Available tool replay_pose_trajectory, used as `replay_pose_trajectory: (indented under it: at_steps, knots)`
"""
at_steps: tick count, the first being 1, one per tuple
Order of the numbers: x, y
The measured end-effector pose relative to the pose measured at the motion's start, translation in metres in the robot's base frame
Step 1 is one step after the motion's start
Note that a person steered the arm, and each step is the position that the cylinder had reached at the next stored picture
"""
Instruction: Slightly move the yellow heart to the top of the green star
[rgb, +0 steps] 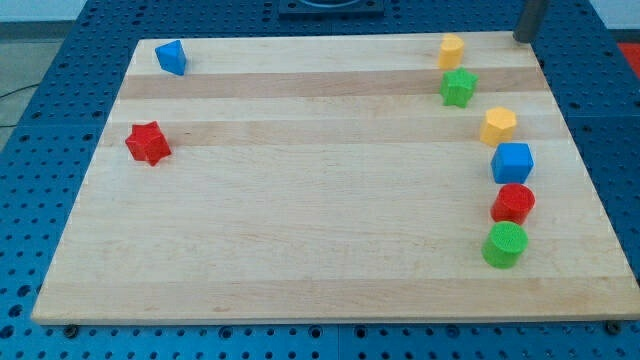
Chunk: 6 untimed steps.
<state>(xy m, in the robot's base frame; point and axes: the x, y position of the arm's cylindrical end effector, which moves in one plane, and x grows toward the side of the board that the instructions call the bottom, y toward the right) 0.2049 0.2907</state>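
Observation:
The yellow heart (452, 50) sits near the board's top edge, right of centre. The green star (458, 87) lies just below it, nearly touching. My tip (522, 39) is at the view's top right, at the board's top edge. It is to the right of the yellow heart, a clear gap away, and touches no block. Only the rod's lower part shows.
A yellow hexagon (498, 125), blue cube (512, 162), red rounded block (513, 203) and green cylinder (504, 245) run down the right side. A red star (148, 143) and a blue block (171, 57) lie at the left. The wooden board (300, 200) rests on a blue perforated table.

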Motion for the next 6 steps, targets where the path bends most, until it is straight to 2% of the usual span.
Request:
replay_pose_trajectory:
  at_steps: [1, 2, 3, 4, 5, 6]
  knots:
    - [-0.003, -0.003]
    - [-0.003, -0.088]
    - [0.014, -0.097]
    - [0.014, -0.091]
    - [0.049, -0.068]
    - [0.119, -0.032]
